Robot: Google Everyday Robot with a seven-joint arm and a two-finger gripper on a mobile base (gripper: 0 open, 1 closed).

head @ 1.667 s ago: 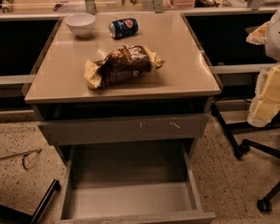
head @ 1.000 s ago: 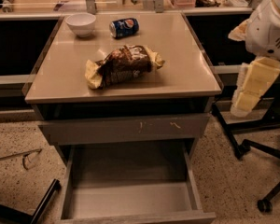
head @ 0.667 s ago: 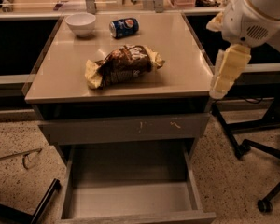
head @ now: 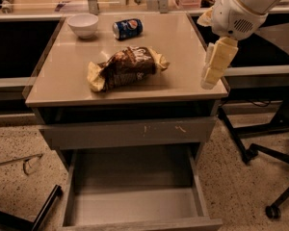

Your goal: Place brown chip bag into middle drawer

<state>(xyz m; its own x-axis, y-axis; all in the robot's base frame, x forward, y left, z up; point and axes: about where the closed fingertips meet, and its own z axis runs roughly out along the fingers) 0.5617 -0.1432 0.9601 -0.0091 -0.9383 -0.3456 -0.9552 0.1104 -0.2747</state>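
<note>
Two containers worth a look. First up, middle drawer [head: 135,207], pulled right out at the bottom centre of the frame, low side walls and plain grey floor on show, just bare metal visible inside. Second, little white bowl [head: 83,18] in the upper left, parked on the back left corner of the tan tabletop [head: 185,76]; can't really see into it from this angle. Just right of that, blue soda can [head: 127,28] lying on its side, well apart from the bag. Now for the brown chip bag [head: 126,67]: lying flat around the middle of the tabletop, a bit left of frame centre, above the drawer and not in it. Long axis mostly left-right with a slant, left pale yellow end lower in the frame toward the front edge, right end aimed up toward the back right corner. Crumpled, white lettering facing up. Under the tabletop, grey drawer front [head: 130,131] with small yellowish scratches, between bag and open drawer. As for the gripper [head: 208,81], hanging at the right of the frame, pointing down by the tabletop's right edge, well apart from the bag; fingers spread wide open. Lower right, black chair base [head: 269,153] on speckled floor.
</note>
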